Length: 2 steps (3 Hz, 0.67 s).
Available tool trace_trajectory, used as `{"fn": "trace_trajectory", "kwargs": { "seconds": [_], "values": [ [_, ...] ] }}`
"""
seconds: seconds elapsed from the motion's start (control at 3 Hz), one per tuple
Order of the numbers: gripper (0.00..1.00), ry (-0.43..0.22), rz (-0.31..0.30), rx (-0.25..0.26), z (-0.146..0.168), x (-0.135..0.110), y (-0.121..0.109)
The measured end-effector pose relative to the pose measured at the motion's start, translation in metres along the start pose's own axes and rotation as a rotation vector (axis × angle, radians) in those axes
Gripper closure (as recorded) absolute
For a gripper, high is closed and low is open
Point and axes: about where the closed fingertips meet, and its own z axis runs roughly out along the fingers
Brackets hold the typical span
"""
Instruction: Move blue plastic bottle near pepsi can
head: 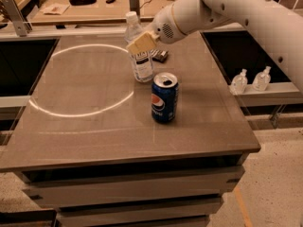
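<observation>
The clear plastic bottle (pixel 140 51) with a white cap and a white label is held nearly upright over the brown table (pixel 94 117), just behind and left of the pepsi can (pixel 164 98). The can is blue with the round logo and a silver top. My gripper (pixel 142 44) comes in from the upper right and is shut on the bottle at its upper body, a tan finger (pixel 140 43) across its front. The bottle's base is near the tabletop; I cannot tell if it touches.
A small dark flat object (pixel 161 56) lies behind the bottle. Two small clear pump bottles (pixel 251 81) stand on a ledge to the right. A bright ring of light (pixel 80 79) marks the table's left half. A cluttered bench is behind.
</observation>
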Motion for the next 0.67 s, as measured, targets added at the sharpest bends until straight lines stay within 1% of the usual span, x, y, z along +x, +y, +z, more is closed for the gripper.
{"fn": "trace_trajectory", "kwargs": {
  "seconds": [0.33, 0.67],
  "values": [
    [1.00, 0.019, 0.071, 0.055, -0.028, 0.026, -0.009],
    [1.00, 0.037, 0.157, 0.091, -0.054, 0.054, -0.016]
  ]
}}
